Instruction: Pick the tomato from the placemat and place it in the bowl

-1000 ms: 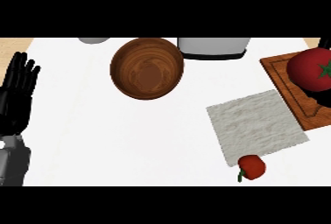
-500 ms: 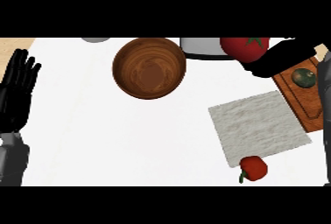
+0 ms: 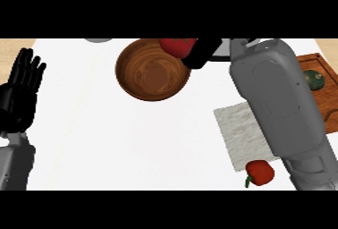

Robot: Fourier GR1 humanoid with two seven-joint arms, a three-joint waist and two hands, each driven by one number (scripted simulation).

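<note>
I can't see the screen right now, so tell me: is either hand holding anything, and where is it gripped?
The right hand holds a red tomato by its right side, over the wooden bowl rim. The left hand rests open at the left edge.

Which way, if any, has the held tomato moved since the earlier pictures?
Yes: the tomato, in the right hand, has moved left, from the cutting board to over the bowl's rim.

No readable text or labels anywhere.

Two grey forearms — smooth, boxy casings, black left hand, black right hand
</note>
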